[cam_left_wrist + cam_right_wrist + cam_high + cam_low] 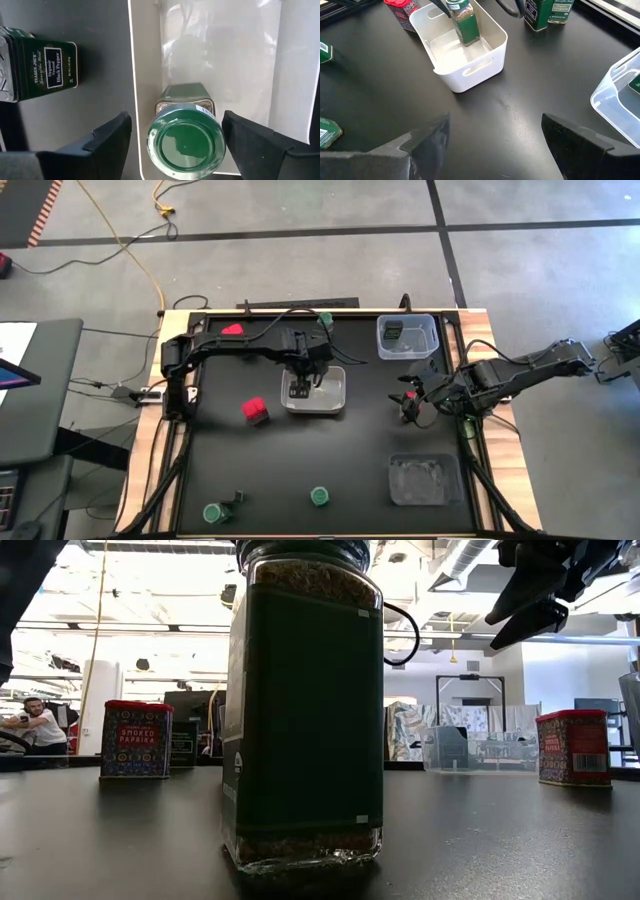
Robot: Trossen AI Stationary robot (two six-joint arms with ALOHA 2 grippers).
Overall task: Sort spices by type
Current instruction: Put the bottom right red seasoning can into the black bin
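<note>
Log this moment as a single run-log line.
left gripper: open around green-lidded jar standing in white bin | right gripper: open, empty, above bare table | phase: jar placement

1. The left arm reaches from the table's left edge across the far side toward the middle, its wrist bent downward.
2. The left gripper [299, 387] points down, its fingers [112, 137] spread apart with a clear gap on the left side only.
3. The right arm comes in from the right edge, folded low over the table.
4. The right gripper [410, 406] hangs above the surface, fingers [427, 137] parted wide and holding nothing.
</note>
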